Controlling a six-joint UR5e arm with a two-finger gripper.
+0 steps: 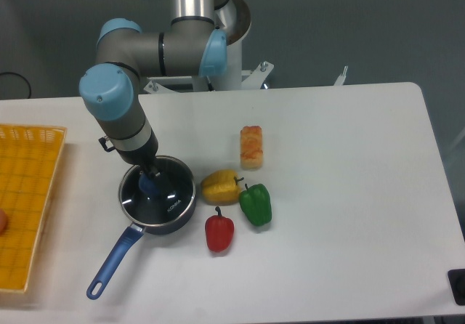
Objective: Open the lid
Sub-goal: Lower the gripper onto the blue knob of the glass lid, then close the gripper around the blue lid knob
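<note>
At the far left lies a flat yellow woven basket (pixel 29 193). Next, the round clear glass lid (pixel 161 193) with its blue centre knob (pixel 150 185) sits on the dark blue long-handled saucepan (pixel 149 219), not yet raised. My gripper (pixel 152 175) is down at that knob, but I cannot tell whether my fingers pinch it. Lifting remains. Rightward sit yellow (pixel 220 187), red (pixel 219 232) and green (pixel 256 204) peppers.
</note>
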